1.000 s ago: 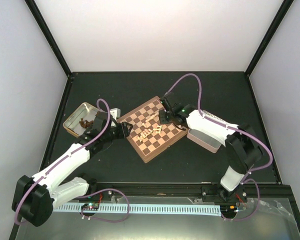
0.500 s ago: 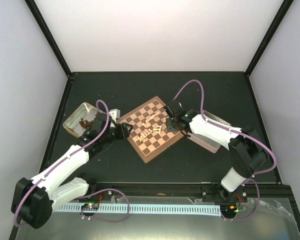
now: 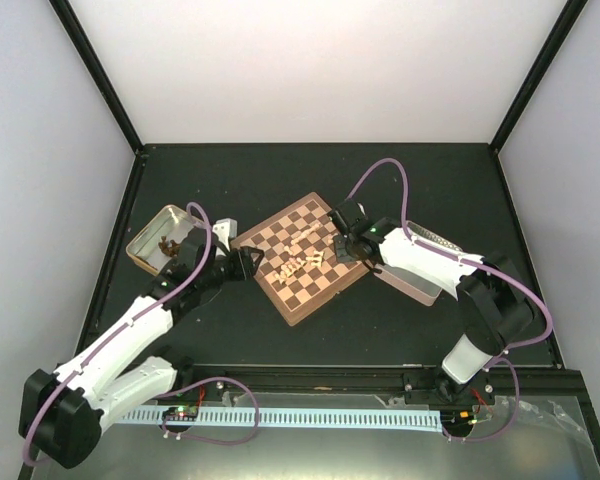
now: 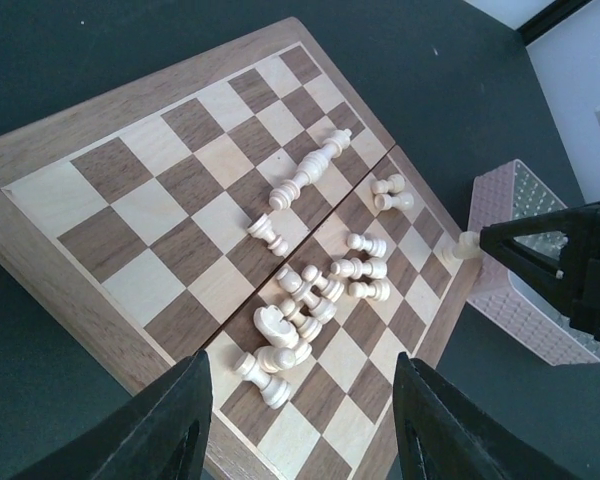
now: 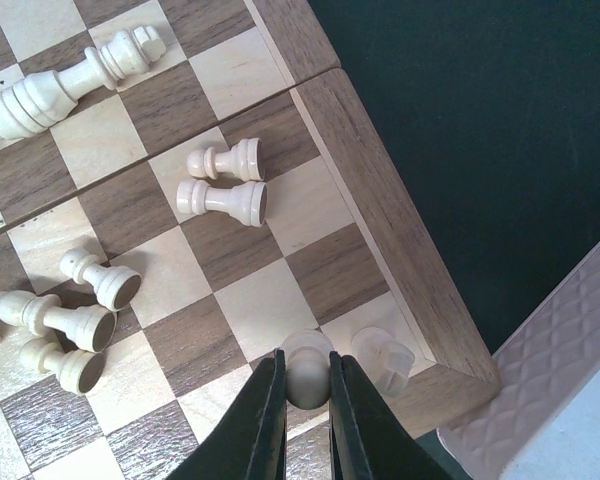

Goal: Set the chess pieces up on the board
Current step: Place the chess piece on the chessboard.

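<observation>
The right gripper (image 5: 305,390) was clamped on a small cream wooden pawn (image 5: 305,362) at the corner of the square brown-and-tan wooden chessboard (image 5: 380,210), perhaps touching it. Other cream pieces (image 4: 310,295) lay toppled mid-board. The left gripper (image 4: 302,425) hovered nearby, jaws apart.

Matte black rectangular tabletop (image 3: 310,170) inside boxed enclosure. Flat white back wall panel (image 3: 320,60), brightly and evenly lit. Pale grey-lilac left side wall (image 3: 40,180); matching right side wall (image 3: 580,200). Slanting black frame posts (image 3: 93,70) at both rear corners. Along near edge: black metal rail (image 3: 310,380), then pale blue slotted strip (image 3: 310,417). Soft diffuse light, faint shadows only.
</observation>
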`<state>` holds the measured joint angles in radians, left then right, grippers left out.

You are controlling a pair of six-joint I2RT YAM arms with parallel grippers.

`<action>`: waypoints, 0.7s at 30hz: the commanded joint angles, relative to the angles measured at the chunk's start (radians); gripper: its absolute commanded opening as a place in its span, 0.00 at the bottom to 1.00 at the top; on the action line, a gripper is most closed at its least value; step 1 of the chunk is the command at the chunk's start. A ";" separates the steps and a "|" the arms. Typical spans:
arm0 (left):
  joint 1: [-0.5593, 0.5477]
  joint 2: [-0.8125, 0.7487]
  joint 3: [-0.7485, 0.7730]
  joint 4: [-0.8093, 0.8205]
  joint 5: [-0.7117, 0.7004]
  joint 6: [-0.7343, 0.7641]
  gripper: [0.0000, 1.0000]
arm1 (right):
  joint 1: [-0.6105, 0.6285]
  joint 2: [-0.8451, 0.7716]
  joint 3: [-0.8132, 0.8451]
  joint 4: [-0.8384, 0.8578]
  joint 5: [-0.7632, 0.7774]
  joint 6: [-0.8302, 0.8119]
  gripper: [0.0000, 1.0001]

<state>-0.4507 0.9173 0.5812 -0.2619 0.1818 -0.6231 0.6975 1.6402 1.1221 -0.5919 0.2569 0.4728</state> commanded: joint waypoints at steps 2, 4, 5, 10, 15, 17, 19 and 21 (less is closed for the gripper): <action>0.008 -0.050 0.002 -0.018 0.012 -0.016 0.51 | -0.008 -0.019 0.012 -0.001 0.007 -0.035 0.13; 0.008 -0.051 0.000 -0.006 0.011 -0.019 0.51 | -0.013 -0.020 0.017 -0.014 0.009 -0.045 0.13; 0.007 -0.048 0.002 -0.001 0.010 -0.019 0.51 | -0.016 -0.023 0.019 -0.018 0.010 -0.047 0.13; 0.009 -0.019 0.008 0.035 0.028 -0.033 0.51 | -0.040 -0.022 0.018 -0.022 -0.011 -0.055 0.13; 0.008 0.005 0.009 0.070 0.059 -0.045 0.51 | -0.047 -0.004 0.033 -0.016 -0.027 -0.089 0.13; 0.008 0.017 0.009 0.081 0.059 -0.042 0.51 | -0.052 0.019 0.052 -0.019 -0.031 -0.102 0.13; 0.008 0.030 0.015 0.084 0.061 -0.041 0.52 | -0.058 0.054 0.077 -0.026 -0.034 -0.113 0.13; 0.007 0.043 0.020 0.085 0.066 -0.041 0.51 | -0.065 0.079 0.101 -0.035 -0.041 -0.118 0.13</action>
<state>-0.4507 0.9386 0.5808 -0.2169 0.2214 -0.6556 0.6479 1.6657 1.1667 -0.6197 0.2291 0.3893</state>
